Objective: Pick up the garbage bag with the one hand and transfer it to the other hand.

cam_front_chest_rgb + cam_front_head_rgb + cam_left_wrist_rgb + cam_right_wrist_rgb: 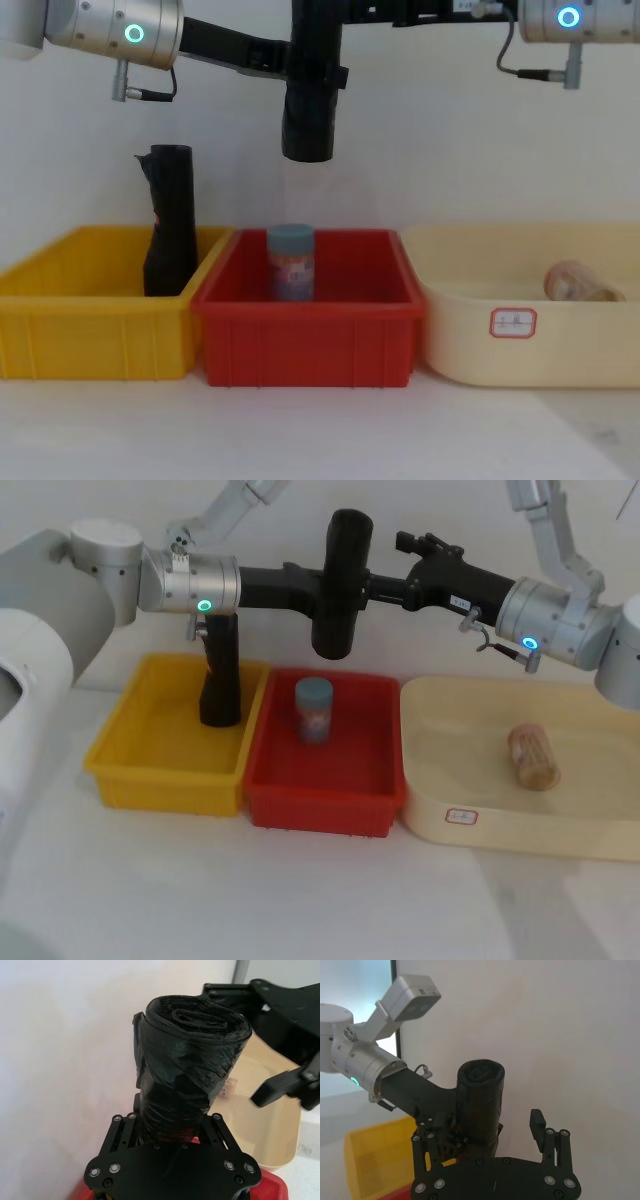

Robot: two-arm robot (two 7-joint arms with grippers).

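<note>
Nearest me, the red bin (325,802) holds a small jar (313,710). High above it the garbage bag (340,580) hangs upright in mid-air, clamped in my left gripper (300,587). From the far side my right gripper (395,585) flanks the roll, fingers apart. I judge this the handover: close the right firmly first, then open the left.

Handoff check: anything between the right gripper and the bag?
Nothing visible. The left gripper holds the bag in mid-air above the red bin; the right gripper, fingers open, sits right beside it.
</note>
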